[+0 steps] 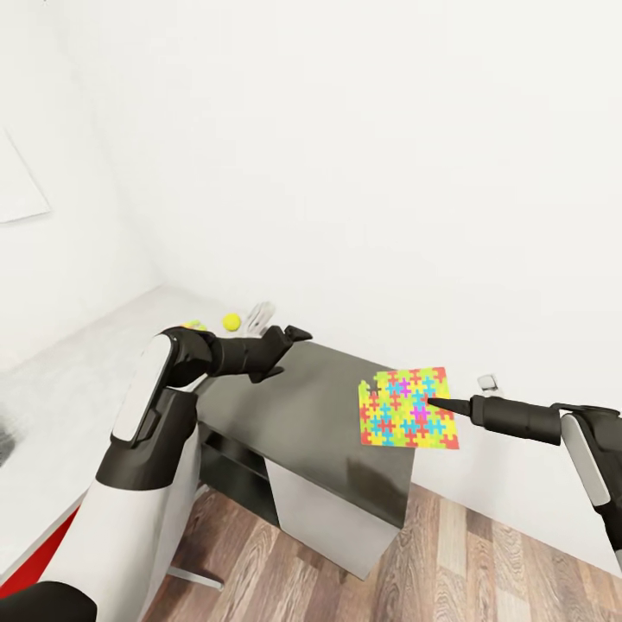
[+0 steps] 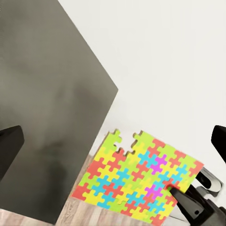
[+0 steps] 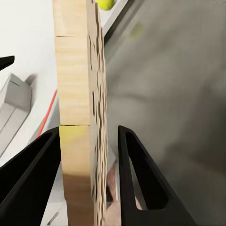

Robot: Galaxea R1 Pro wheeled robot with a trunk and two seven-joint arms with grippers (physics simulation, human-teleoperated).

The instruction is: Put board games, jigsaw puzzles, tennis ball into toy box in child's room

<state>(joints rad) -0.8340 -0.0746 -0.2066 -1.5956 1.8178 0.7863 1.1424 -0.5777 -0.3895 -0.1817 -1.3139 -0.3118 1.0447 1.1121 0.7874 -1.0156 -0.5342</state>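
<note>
My right gripper is shut on the edge of a jigsaw puzzle, a mosaic square held upright in the air past the right end of the dark cabinet. In the right wrist view the puzzle stands edge-on between the black fingers. My left gripper hovers open and empty over the cabinet's far left corner, and its wrist view looks at the puzzle. The tennis ball lies on the pale table behind the left gripper. The pale shape beside the ball is too small to identify.
The dark grey cabinet stands against the white wall between my arms, lower than the table. Wood plank floor lies in front of it. A red chair edge shows under the table at the lower left. A pale part of my own wrist sits near the right gripper.
</note>
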